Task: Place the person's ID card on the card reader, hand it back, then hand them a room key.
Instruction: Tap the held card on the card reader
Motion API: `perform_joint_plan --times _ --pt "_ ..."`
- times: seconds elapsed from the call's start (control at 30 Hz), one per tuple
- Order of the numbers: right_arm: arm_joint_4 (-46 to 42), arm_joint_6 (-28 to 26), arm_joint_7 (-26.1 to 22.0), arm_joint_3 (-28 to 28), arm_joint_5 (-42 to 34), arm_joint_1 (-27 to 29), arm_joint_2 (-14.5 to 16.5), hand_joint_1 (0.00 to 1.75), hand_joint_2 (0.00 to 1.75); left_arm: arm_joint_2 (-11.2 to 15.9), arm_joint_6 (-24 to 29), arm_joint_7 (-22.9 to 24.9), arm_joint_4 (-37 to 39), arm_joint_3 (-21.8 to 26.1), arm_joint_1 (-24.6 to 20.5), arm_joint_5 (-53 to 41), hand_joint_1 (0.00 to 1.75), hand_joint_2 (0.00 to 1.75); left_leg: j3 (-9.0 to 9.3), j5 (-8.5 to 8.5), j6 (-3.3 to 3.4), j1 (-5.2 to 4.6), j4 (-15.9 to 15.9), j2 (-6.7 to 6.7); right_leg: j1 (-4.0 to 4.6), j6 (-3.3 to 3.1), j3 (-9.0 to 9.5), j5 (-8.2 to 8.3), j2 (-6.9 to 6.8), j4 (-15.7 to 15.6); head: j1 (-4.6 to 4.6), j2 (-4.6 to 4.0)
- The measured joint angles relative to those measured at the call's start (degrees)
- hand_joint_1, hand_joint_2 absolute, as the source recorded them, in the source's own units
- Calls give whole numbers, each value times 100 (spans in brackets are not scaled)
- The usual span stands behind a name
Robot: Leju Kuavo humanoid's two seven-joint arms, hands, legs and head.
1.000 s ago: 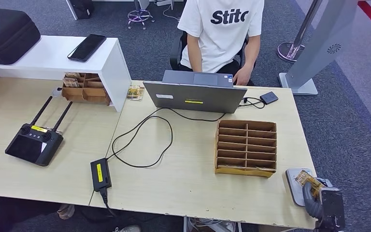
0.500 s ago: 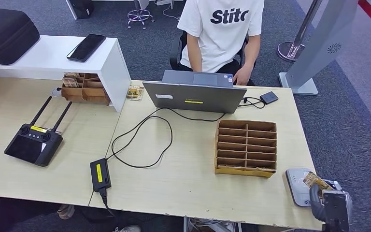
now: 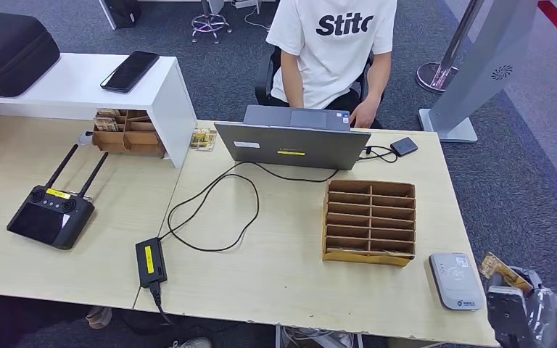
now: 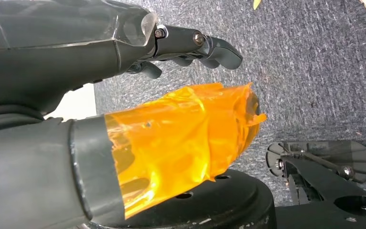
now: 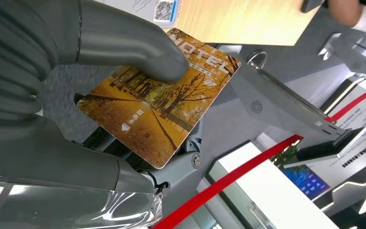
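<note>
A card point(image 3: 499, 270) printed with autumn trees and the word HOTEL is pinched in my right hand point(image 3: 516, 310), just past the table's right edge. In the right wrist view the thumb point(image 5: 124, 45) presses on the card point(image 5: 157, 112) and darker fingers support it from beneath. The grey card reader point(image 3: 455, 280) lies bare on the table's front right corner, left of the card. A person in a white T-shirt point(image 3: 331, 51) sits behind the laptop at the far side. My left hand point(image 4: 124, 95) hangs over grey carpet, its thumb wrapped in orange tape, its fingers point(image 4: 200, 45) apart and holding nothing.
A cardboard slotted box point(image 3: 369, 221) stands to the left of the reader, a little further back. A laptop point(image 3: 292, 143) with cables, a black power brick point(image 3: 151, 261) and a black controller point(image 3: 51, 214) lie on the table. A grey floor stand point(image 3: 479, 65) is at the far right.
My right hand has carried the card to the right, from over the card reader to beyond the table's edge. The reader's top is now uncovered.
</note>
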Motion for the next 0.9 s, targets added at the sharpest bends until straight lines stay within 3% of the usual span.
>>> perform_joint_plan --times 0.3,0.9 --pt "288 -235 345 45 871 19 0 175 175 0 -27 10 0 0 -1 -6 0 0 0 0 0 0 0 0 1 0 0 0 -1 0 -2 0" --pt "734 -224 443 160 858 16 0 175 175 0 -28 15 0 -2 -2 2 0 0 -1 0 0 1 0 0 1 0 0 0 -1 0 -1 0"
